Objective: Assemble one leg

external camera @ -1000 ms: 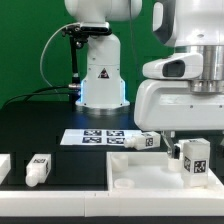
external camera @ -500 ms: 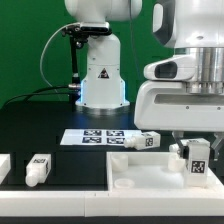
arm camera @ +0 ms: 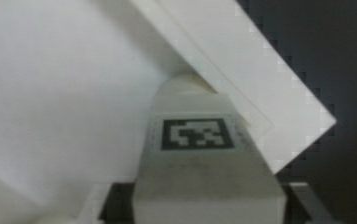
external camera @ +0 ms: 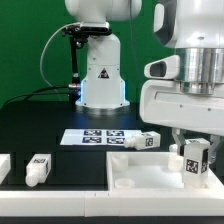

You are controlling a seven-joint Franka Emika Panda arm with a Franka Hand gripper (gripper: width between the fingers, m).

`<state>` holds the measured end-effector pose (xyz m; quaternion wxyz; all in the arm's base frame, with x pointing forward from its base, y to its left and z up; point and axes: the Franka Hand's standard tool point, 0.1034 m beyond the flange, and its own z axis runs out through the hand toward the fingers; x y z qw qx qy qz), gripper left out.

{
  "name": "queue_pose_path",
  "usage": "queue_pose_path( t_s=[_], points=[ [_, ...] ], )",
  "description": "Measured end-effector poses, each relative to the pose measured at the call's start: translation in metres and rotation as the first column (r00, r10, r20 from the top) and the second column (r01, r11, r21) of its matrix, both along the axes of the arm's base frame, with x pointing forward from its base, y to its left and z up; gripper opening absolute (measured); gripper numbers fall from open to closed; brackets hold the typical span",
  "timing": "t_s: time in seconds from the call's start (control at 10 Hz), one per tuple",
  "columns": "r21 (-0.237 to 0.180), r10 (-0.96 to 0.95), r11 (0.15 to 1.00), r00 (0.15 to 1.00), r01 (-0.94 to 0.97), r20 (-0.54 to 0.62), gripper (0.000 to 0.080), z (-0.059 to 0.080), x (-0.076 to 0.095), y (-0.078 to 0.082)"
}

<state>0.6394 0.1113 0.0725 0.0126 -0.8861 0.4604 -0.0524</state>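
the gripper point(external camera: 196, 150) is clamped on a leg point(external camera: 195, 161), holding it upright over the near right corner of the large white panel point(external camera: 150, 170) in the exterior view. another leg point(external camera: 143, 141) lies tilted behind the panel, beside the marker board point(external camera: 98, 136). a third leg point(external camera: 38, 168) rests on the black tabletop point(external camera: 40, 125) at the exterior view's left.

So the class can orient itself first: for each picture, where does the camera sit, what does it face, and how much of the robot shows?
Exterior view: off the arm, low across the black table; shows robot base, gripper, the leg, white panel, marker board.
Wrist view: on the wrist, looking along the fingers at the leg over the panel.
Shared: gripper, leg, panel.
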Motion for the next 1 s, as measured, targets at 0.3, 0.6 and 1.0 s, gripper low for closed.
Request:
queue_pose_path(
  t_s=[0.3, 0.6, 1.0],
  points=[
    [0.117, -0.472, 0.875, 0.882, 0.47, -0.017, 0.0284, 0.0, -0.002, -0.004],
    [0.107, -0.397, 0.912, 0.918, 0.396, -0.009, 0.0334, -0.001, -0.002, -0.005],
    [0.051, 0.184, 0.982, 0.983, -0.184, 0.004, 0.0643, -0.001, -0.006, 0.014]
  ],
)
